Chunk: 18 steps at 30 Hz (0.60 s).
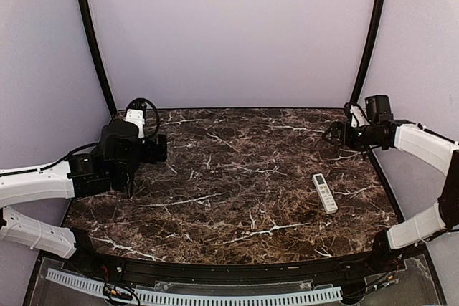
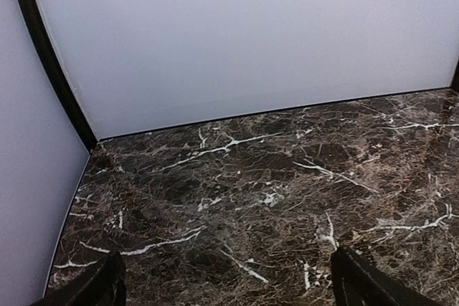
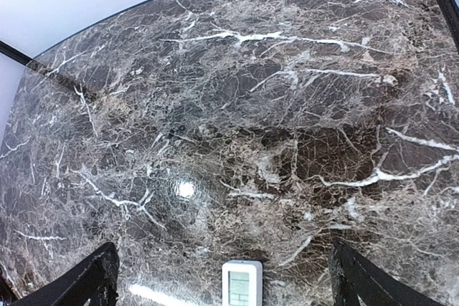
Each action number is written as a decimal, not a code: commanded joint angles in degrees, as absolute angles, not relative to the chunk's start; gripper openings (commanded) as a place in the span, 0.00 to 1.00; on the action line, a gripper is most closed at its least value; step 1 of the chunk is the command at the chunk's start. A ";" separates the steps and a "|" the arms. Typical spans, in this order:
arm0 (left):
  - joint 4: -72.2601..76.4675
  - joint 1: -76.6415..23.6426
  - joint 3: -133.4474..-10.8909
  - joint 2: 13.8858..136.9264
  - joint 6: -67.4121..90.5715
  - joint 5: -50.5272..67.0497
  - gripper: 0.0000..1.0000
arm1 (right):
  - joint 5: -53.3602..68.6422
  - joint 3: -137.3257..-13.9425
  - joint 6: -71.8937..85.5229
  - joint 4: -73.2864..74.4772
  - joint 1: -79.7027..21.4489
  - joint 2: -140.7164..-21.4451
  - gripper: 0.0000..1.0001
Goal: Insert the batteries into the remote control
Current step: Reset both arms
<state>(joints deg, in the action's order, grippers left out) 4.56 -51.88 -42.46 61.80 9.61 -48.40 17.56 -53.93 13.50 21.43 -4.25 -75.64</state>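
Note:
The white remote control (image 1: 324, 193) lies on the dark marble table (image 1: 237, 177) at the right, buttons and display facing up. Its display end shows at the bottom of the right wrist view (image 3: 242, 284). My right gripper (image 1: 332, 134) hangs above the table at the far right, behind the remote; its jaws stand wide open and empty in the right wrist view (image 3: 222, 277). My left gripper (image 1: 162, 150) hovers at the far left, open and empty (image 2: 228, 281). The orange and blue batteries are out of view.
Pale walls close the table at the back and sides, with black curved posts (image 1: 92, 34) at the corners. A white slotted cable rail (image 1: 193, 295) runs along the near edge between the arm bases.

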 commanded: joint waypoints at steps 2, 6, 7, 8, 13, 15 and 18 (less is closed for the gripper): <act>3.55 -42.75 -37.15 61.66 17.65 -45.73 0.99 | 21.69 -42.11 17.13 3.50 3.02 -68.79 0.99; 5.01 -35.87 -33.46 63.05 22.16 -45.86 0.99 | 19.04 -34.31 19.56 -7.24 6.82 -63.33 0.99; 5.76 -34.35 -32.20 63.25 22.99 -47.26 0.99 | 17.39 -33.24 19.81 -8.17 6.85 -62.21 0.99; 4.78 -33.61 -32.14 63.25 24.50 -47.36 0.99 | 15.44 -32.49 20.45 -8.58 6.85 -61.28 0.99; 9.96 -31.23 -30.29 61.30 23.19 -49.12 0.99 | 7.63 -28.49 21.51 -11.99 6.86 -57.23 0.99; 14.10 -31.13 -29.48 60.92 17.54 -50.73 0.99 | 7.53 -27.57 21.62 -12.91 6.86 -55.98 0.99; 17.47 -30.43 -29.10 61.72 11.06 -53.24 0.99 | 7.66 -26.40 20.88 -14.22 6.86 -55.11 0.99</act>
